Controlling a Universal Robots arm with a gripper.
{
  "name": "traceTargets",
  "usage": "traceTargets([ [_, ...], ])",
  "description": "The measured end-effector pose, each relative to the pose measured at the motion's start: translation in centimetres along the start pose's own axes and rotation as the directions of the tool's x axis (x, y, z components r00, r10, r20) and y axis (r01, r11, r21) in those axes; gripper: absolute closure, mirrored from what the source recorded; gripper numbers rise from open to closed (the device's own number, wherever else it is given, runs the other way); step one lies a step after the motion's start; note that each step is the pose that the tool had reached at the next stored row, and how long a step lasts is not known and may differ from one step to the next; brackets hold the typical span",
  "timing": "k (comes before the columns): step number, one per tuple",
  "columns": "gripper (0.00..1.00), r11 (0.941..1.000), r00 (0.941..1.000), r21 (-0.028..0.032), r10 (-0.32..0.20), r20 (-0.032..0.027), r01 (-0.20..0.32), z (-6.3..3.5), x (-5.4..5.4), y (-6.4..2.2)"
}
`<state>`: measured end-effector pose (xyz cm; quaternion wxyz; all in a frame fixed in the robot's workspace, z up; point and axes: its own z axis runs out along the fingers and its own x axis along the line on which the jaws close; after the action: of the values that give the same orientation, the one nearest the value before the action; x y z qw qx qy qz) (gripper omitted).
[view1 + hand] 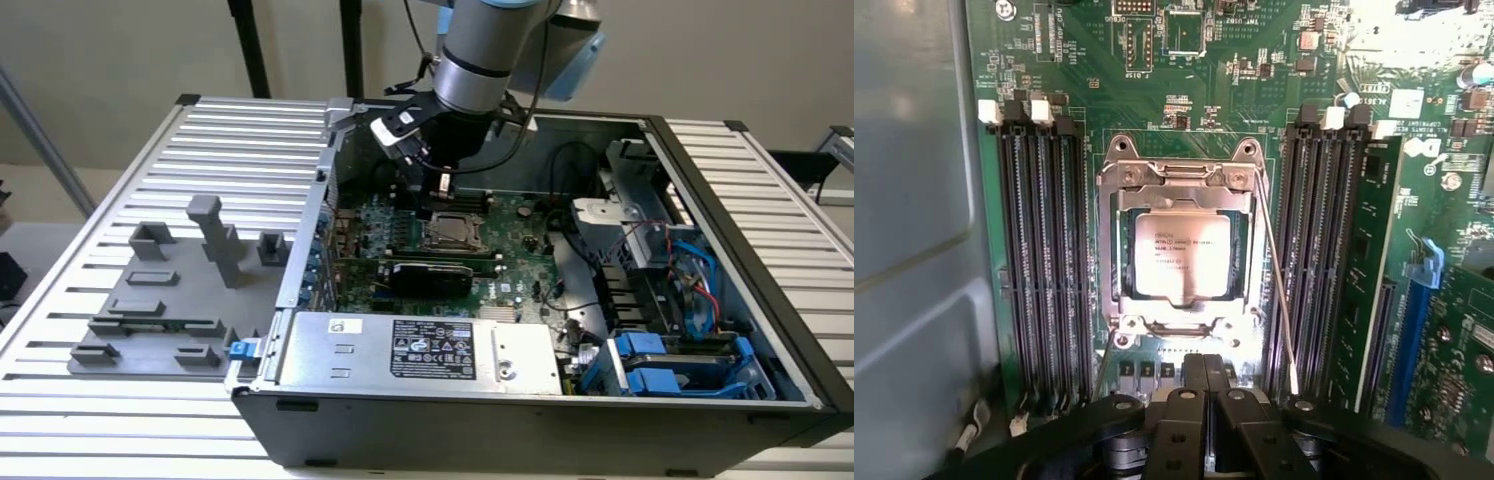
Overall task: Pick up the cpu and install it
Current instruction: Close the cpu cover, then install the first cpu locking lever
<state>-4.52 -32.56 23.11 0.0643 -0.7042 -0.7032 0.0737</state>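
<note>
as the cpu [1182, 255] already lies flat and square within the motherboard socket [1179, 172], the gripper [1204, 368] hangs over it with fingers pressed together, apparently empty, its chip delivered.

An open case [534, 425] lay on the worktop [120, 430], with the blocks [214, 235] beside it on the exterior view's left. Inside it, the board [523, 250] lay flat on the floor, the power supply [414, 350] sat along its edge nearest the exterior camera, and the drive bays [667, 370] stood toward the exterior view's right. The cpu [1182, 255] sat in the socket [1116, 190] mid-board, slots [1039, 270] flanked it on both sides, and the tool [1204, 372] hung above the board just beside the socket, apart from the cpu.
</note>
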Motion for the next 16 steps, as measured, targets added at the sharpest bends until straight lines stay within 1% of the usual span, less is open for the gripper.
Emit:
traceTargets([
  [16,0.89,1.0000,1.0000,0.0004,0.000,-0.0001,0.000,0.00,0.00,-0.06],
])
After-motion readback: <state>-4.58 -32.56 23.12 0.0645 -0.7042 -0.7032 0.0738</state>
